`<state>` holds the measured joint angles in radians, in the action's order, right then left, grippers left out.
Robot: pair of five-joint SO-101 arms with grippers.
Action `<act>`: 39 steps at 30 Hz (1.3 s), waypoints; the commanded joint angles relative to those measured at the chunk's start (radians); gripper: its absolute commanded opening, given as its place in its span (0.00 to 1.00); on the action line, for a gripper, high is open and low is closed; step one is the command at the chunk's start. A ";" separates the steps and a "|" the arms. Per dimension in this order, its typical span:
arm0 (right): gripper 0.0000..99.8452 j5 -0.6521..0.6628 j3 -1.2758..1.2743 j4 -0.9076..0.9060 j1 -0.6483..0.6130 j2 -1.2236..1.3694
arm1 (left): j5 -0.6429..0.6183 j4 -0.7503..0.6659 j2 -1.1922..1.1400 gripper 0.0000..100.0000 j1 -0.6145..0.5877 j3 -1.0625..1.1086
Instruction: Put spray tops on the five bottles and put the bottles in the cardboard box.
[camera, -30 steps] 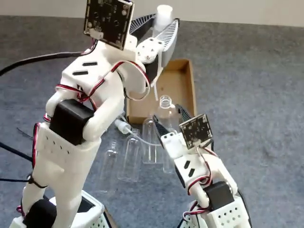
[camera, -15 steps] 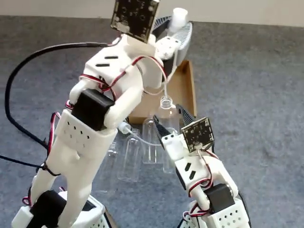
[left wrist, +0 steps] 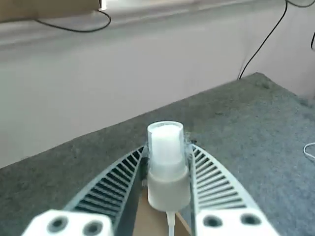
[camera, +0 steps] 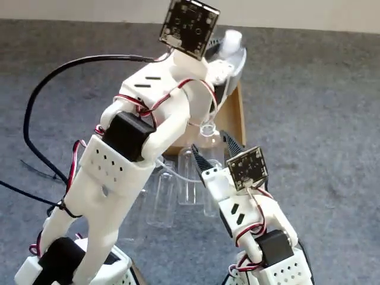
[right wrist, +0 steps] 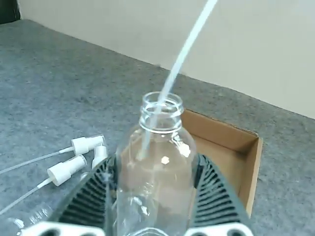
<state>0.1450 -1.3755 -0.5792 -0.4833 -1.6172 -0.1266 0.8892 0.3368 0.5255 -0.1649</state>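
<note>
My right gripper (camera: pixel 212 146) is shut on a clear glass bottle (right wrist: pixel 156 167) and holds it upright in front of the cardboard box (right wrist: pixel 231 147). The bottle's open neck (camera: pixel 207 127) shows in the high view just below my left gripper (camera: pixel 229 54). That left gripper is shut on a white spray top (left wrist: pixel 167 162), seen from above as spray top (camera: pixel 233 41). The top's thin tube (right wrist: pixel 174 69) slants down into the bottle's neck, and its cap stays well above the rim.
Three loose spray tops (right wrist: pixel 81 147) lie on the grey carpet beside the held bottle. Several bare bottles (camera: pixel 163 199) lie between the two arm bases. The box (camera: pixel 236 119) sits open behind the bottle, partly hidden by the left arm. A black cable (camera: pixel 35 113) loops at left.
The left arm swung right and lowered, carrying the spray top from high over the box to just above the held bottle. The right arm and bottle stayed put.
</note>
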 commanded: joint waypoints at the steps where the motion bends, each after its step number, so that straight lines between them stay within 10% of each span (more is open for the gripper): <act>1: 0.00 -0.011 0.007 0.027 -0.002 -0.010 | -0.011 0.132 0.048 0.04 0.018 0.005; 17: 0.01 -0.012 0.013 -0.039 -0.002 -0.016 | 0.014 0.169 0.392 0.05 0.018 0.432; 39: 0.01 -0.012 0.018 -0.059 -0.005 -0.018 | 0.054 0.138 0.400 0.13 -0.101 0.326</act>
<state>0.1419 -1.3755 -0.6345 -0.4833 -1.6203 -0.0790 1.0564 0.7127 0.4964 0.2386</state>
